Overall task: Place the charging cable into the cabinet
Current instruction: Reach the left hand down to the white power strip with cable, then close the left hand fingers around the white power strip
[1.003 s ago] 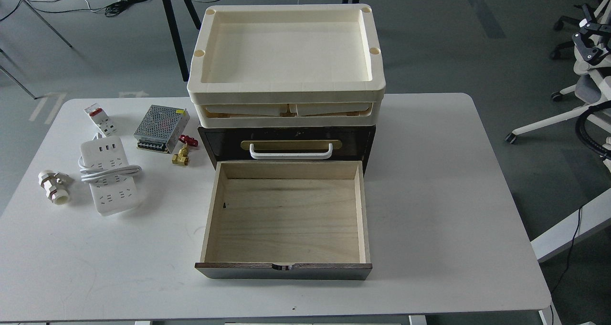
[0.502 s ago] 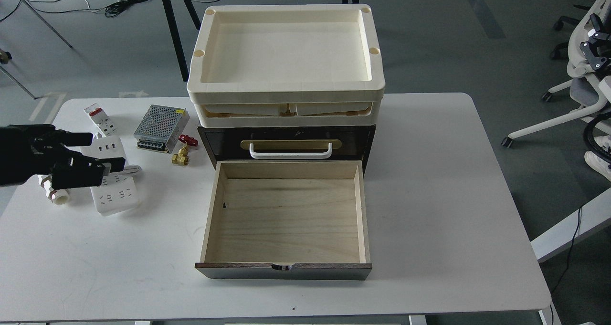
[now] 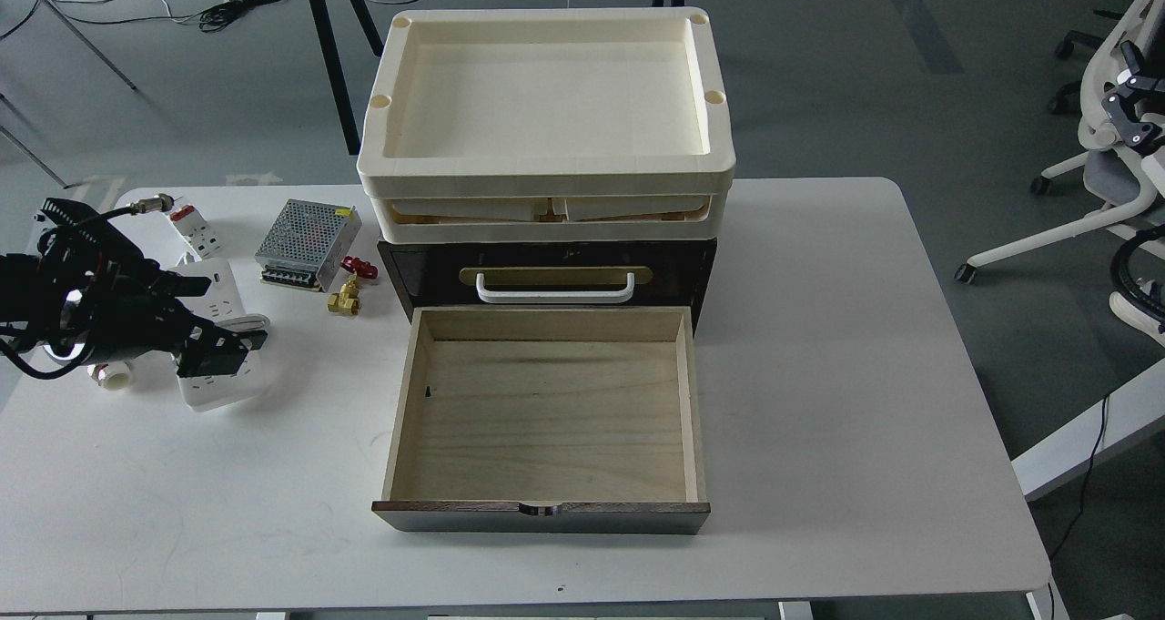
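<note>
Plainly, the cable (image 3: pixel 221 347), a white strip with its cord wound round the middle, is seen lying on the table (image 3: pixel 819 374) well left of the cabinet (image 3: pixel 546 274), whose lower drawer (image 3: pixel 544 420) stands pulled out with nothing in it. The left gripper (image 3: pixel 218 336) is poised over the strip's middle, its dark fingers seen against the white body; whether they are spread or closed cannot be told, and no contact can be confirmed. The right gripper is not seen. The strip is judged to be rigid, fairly light and smooth-sided, so slipping is to be feared if it is pinched on bare plastic. The cord is softer and may come unwound and trail. A hold across the narrow width at the wound middle is therefore advised, where balance is best and the coils are trapped. A box (image 3: pixel 306 244) and a valve (image 3: pixel 349 292) lie nearby and should be cleared.
</note>
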`<move>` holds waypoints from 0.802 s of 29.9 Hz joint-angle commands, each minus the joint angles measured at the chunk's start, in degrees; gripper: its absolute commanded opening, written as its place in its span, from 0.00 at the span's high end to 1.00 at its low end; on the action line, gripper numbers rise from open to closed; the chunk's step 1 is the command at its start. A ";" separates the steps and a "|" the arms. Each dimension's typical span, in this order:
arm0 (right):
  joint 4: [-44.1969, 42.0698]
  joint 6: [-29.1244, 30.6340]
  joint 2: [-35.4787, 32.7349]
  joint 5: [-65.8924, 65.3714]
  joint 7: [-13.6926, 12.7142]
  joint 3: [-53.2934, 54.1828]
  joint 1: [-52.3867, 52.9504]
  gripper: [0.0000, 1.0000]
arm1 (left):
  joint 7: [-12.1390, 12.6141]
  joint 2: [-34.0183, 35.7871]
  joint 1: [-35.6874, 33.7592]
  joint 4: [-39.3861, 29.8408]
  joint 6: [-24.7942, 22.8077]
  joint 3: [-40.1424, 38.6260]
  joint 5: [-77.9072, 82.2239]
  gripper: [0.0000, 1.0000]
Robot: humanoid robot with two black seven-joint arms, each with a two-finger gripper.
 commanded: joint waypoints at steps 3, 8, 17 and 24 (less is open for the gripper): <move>0.00 0.00 -0.40 0.00 0.00 0.05 -0.42 0.00 | -0.01 -5.18 -2.57 6.66 0.54 3.53 0.20 0.01; 0.00 0.00 -0.40 0.00 0.00 0.05 -0.51 0.00 | -0.01 -8.52 -5.47 14.65 5.54 10.29 0.20 0.01; 0.00 0.00 -0.40 0.00 0.00 0.05 -1.04 0.00 | -0.01 -11.08 -7.58 22.23 10.91 17.69 0.20 0.02; 0.00 0.00 -0.40 0.00 0.00 -0.04 -1.30 0.00 | -0.01 -12.57 -7.58 25.57 11.52 17.95 0.20 0.12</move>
